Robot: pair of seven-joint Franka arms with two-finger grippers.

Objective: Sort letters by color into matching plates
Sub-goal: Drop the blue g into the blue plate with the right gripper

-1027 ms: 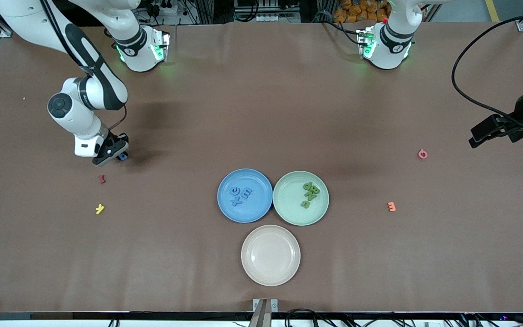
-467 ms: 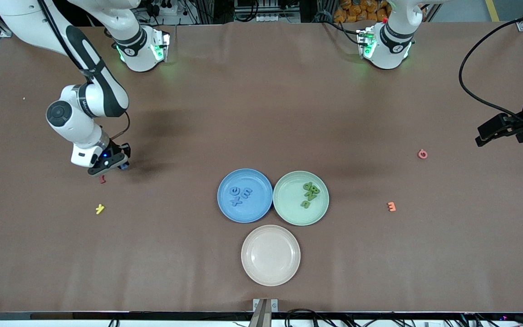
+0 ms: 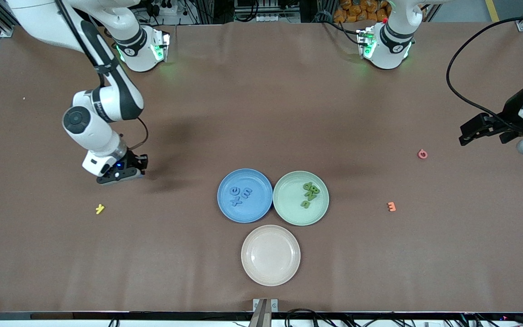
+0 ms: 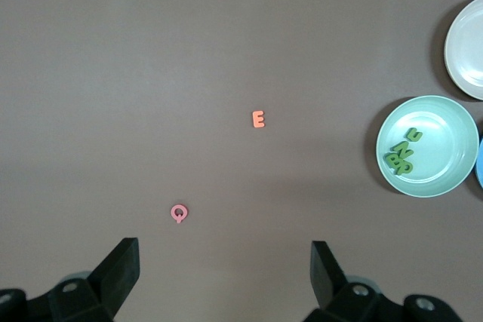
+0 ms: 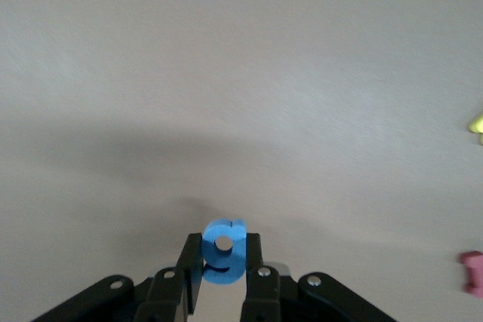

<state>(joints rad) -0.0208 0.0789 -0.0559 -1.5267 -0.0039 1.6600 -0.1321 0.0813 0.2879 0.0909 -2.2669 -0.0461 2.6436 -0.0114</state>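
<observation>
Three round plates sit together near the middle of the table [image 3: 261, 104]: one blue plate [image 3: 225, 204], one pale green plate [image 3: 288, 213] touching it toward the left arm's end, and one cream plate [image 3: 270, 272] just nearer to the front camera than both. The blue plate holds three blue letters [image 3: 240, 196] lying close together; the green plate holds a small heap of green letters [image 3: 310, 194], overlapping so that the heap looks like four, though the exact count is hard to read. A fourth blue letter [image 5: 223, 260] is up in the air, pinched between the fingers [image 5: 253, 269] of the right gripper [image 5: 220, 273], which hangs low over bare table toward the right arm's end, well apart from the plates. Four pieces of other colours show around the table: one yellow piece [image 3: 100, 209] nearer to the front camera than the right gripper, one dark pink piece [image 5: 473, 272] seen only at the edge of the right wrist view, one pink ring-shaped piece [image 3: 422, 154] and one orange piece [image 3: 392, 206], both toward the left arm's end. The left gripper [image 4: 225, 277] waits in the air over bare table at the left arm's end, beside the pink ring-shaped piece, its fingers [image 4: 122, 265] spread wide with nothing between them.
</observation>
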